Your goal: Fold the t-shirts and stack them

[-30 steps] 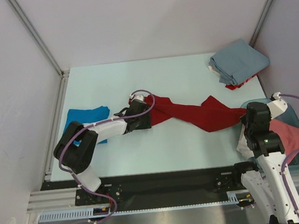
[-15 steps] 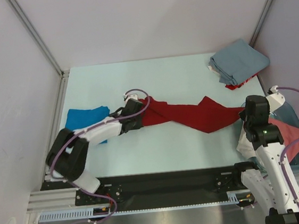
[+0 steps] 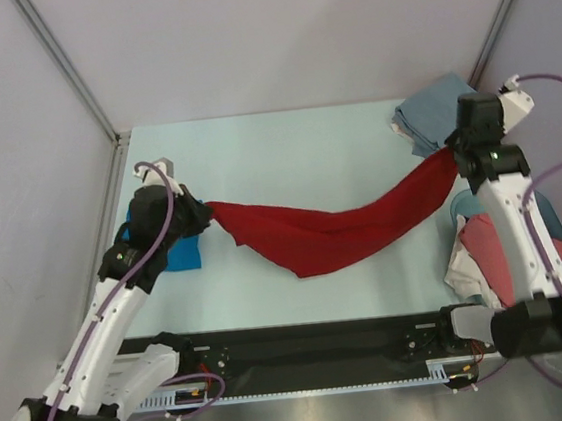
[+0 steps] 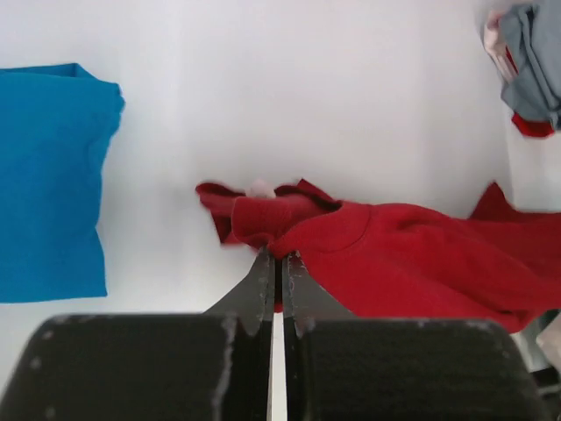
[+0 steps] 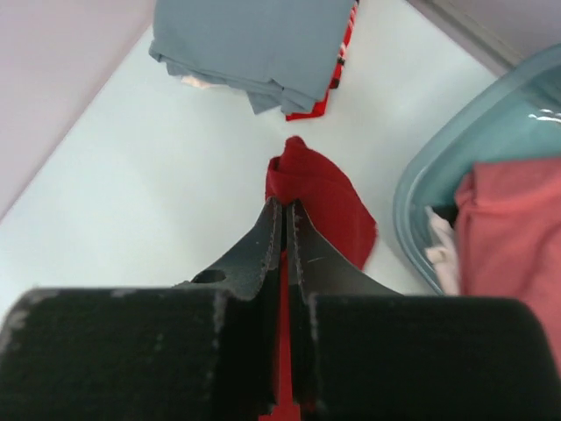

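The crimson t-shirt (image 3: 314,237) is stretched between the two grippers. Its long axis runs left to right across the table (image 3: 284,140), with the right end carried farther back. The middle is seen to sag toward the surface — whether it rests there cannot be told from above.

The left gripper (image 4: 273,263) is closed tight, its fingers pressed together on a bunched edge near the collar, and the rest of the shirt trails away from it to the right. The right gripper (image 5: 285,224) is likewise pinched on the opposite end of the cloth. That end is held up just in front of the folded grey-blue stack (image 3: 422,117) and beside the bin (image 5: 456,140), in which a salmon-pink shirt (image 5: 508,237) is kept. A blue t-shirt (image 4: 48,175) lies folded near the left gripper, apart from the red cloth.

Spreading the shirt flat is judged to be the step at hand — for that, both ends would have to be lowered together along this axis.
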